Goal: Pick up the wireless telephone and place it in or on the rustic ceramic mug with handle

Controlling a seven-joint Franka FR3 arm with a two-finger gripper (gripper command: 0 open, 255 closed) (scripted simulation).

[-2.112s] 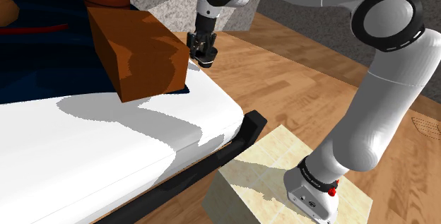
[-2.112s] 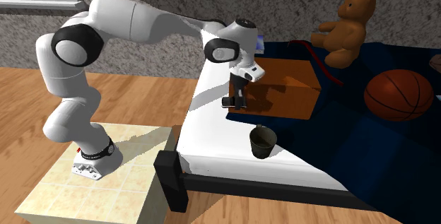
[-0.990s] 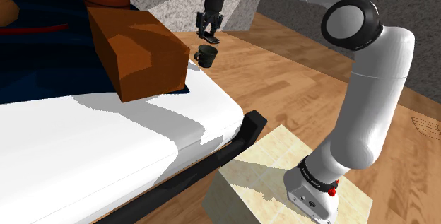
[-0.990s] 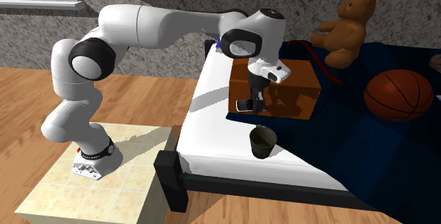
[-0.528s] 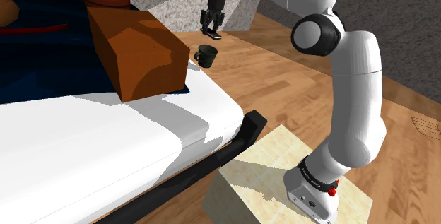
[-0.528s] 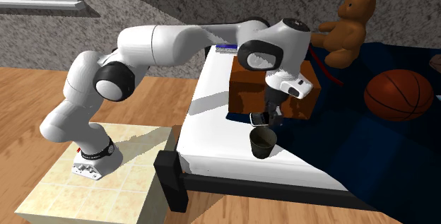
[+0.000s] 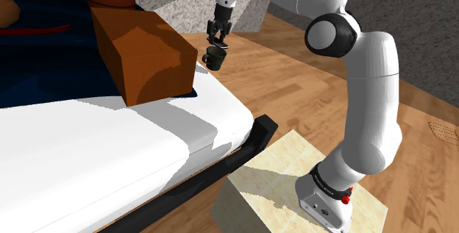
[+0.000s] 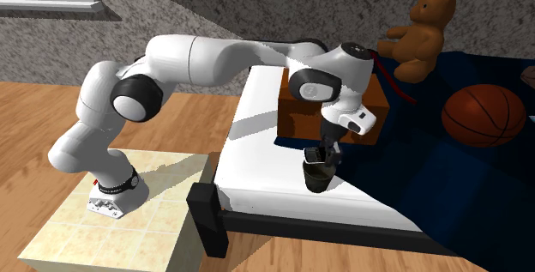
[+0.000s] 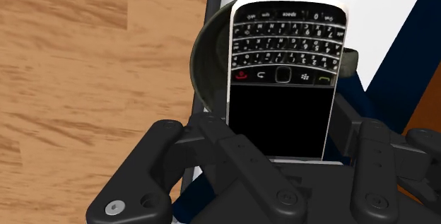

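Black gripper points down directly over the dark mug, the telephone in its tips at the mug's mouth. Mug stands upright at the edge of the white bed, near the brown box.

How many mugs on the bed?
1. The dark mug sits at the white mattress's edge, beneath the gripper shut on the phone; the brown box could hide others.

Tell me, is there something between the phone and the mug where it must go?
Nothing visible does. The gripper holds the phone right above the mug's open mouth. In the wrist view the mug's rim curves round the phone's far end, with nothing between them.
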